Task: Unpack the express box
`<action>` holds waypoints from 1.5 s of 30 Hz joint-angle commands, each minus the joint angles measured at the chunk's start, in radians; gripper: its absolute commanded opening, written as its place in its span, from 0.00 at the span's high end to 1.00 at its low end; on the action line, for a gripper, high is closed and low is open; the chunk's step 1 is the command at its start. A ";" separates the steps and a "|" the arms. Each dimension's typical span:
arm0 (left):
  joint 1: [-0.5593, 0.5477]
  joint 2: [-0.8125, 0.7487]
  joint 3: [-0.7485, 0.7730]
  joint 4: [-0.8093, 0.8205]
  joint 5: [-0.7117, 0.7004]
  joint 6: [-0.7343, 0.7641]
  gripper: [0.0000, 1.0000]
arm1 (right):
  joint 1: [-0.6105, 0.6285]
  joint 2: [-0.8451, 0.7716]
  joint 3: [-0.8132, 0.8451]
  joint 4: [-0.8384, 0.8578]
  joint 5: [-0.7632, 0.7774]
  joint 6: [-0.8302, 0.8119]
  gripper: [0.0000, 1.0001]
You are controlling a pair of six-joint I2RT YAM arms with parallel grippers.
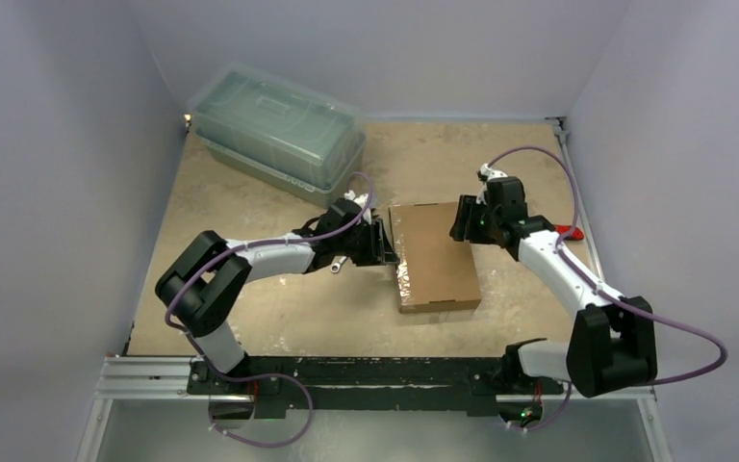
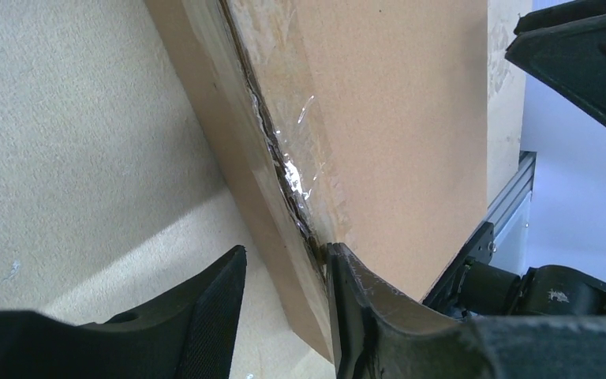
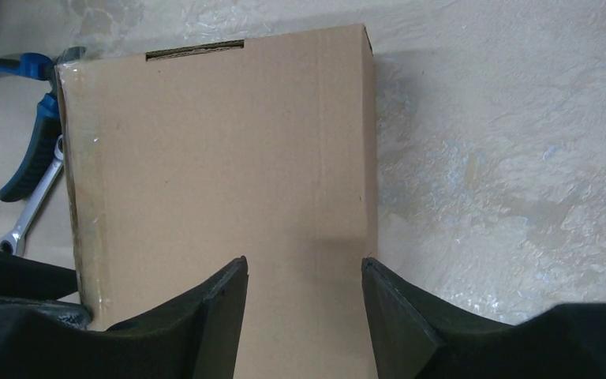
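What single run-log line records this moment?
flat brown cardboard express box: shut, taped | left end effector: open at taped seam | right end effector: open above box

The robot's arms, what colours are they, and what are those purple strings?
The left arm and the right arm both have white tube-shaped middles and chunky black joints. A purple cable loops along each one. The left hand and the right hand each have two black wedge-shaped fingers with rough insides.

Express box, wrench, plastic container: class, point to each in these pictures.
express box (image 1: 435, 252): top external view, middle of its lid.
wrench (image 3: 35, 196): right wrist view, its shaft.
plastic container (image 1: 274, 125): top external view, its lid.
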 commanded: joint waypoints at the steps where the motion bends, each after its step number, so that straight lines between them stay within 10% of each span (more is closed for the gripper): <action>1: -0.003 -0.024 0.010 -0.018 -0.052 0.045 0.61 | 0.004 0.009 -0.007 0.033 0.016 0.015 0.43; 27: -0.005 -0.060 -0.045 -0.107 -0.188 0.082 0.72 | 0.004 0.088 0.000 0.019 0.067 0.024 0.50; 45: -0.114 0.082 0.216 -0.421 -0.515 0.111 0.79 | 0.024 0.084 0.005 0.011 0.106 0.023 0.50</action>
